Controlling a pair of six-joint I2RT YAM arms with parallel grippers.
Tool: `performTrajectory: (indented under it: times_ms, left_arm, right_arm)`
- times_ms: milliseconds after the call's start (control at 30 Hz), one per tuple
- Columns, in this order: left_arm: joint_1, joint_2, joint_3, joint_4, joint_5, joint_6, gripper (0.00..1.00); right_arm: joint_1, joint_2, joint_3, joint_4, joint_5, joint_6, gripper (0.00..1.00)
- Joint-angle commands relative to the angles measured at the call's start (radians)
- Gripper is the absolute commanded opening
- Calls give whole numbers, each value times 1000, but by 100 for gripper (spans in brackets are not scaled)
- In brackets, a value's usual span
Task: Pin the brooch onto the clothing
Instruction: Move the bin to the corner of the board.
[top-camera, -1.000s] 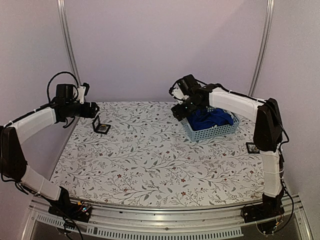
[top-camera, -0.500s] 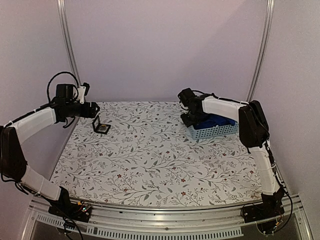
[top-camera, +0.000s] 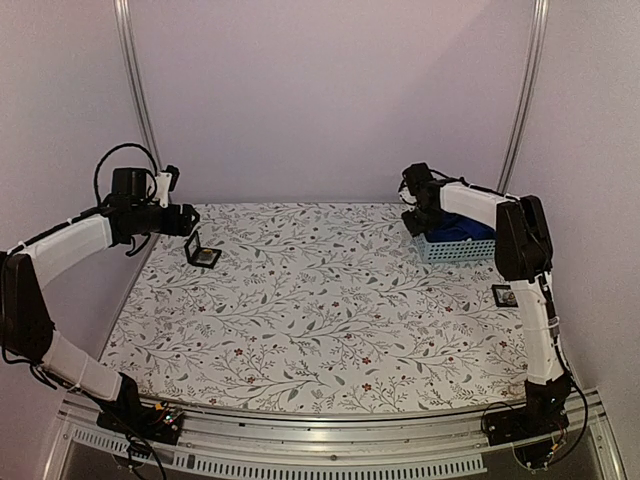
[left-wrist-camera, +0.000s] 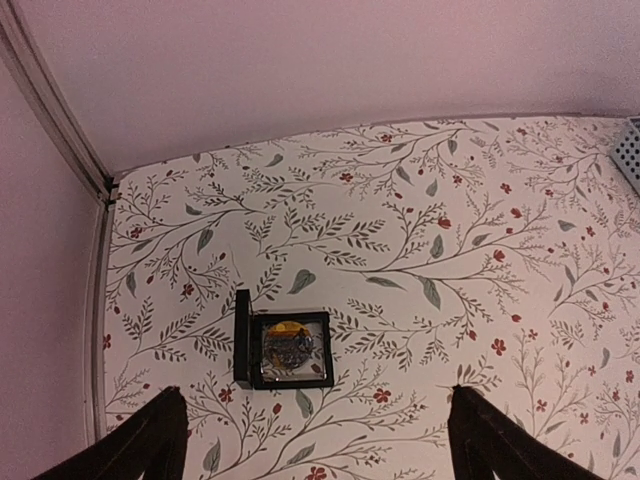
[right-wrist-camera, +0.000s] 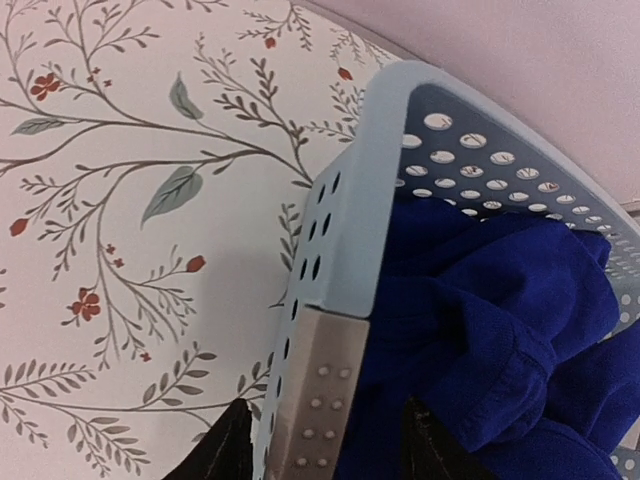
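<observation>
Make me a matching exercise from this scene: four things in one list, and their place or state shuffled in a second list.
Things:
1. basket
2. T-shirt
3. black box
4. left gripper

Descriptions:
A. royal blue, bunched up inside the basket
B. open, holding nothing
C. at the far right of the table, its wall between the fingers of the right gripper
D. lid up, at the table's far left

Pairs: 1-C, 2-A, 3-D, 4-B.
</observation>
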Motion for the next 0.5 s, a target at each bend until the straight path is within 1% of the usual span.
performTrajectory:
  times_ms: [0, 67, 133, 233, 300, 367, 467]
  left_arm:
    - [-8, -2, -12, 3, 9, -2, 90]
    - [-9, 2, -12, 1, 10, -4, 90]
    - [-9, 1, -14, 0, 11, -4, 90]
    - [-10, 3, -12, 2, 29, -5, 90]
    - [-10, 6, -12, 2, 49, -7, 90]
    - [-12, 4, -14, 3, 53, -7, 90]
    - [-13, 1, -14, 1, 41, -6, 90]
  right_arm:
    - [-21, 0, 41, 21, -4, -59, 54]
    - [-22, -16, 47, 9, 1, -91, 58]
    - [-21, -47, 59, -10, -49, -108, 66]
    - [-21, -146, 53, 5, -158, -96, 86]
    - [-25, -216, 24, 46, -175, -77, 97]
    - [-43, -273, -25, 94, -160, -47, 99]
    - [-112, -310, -65, 98, -62, 35, 99]
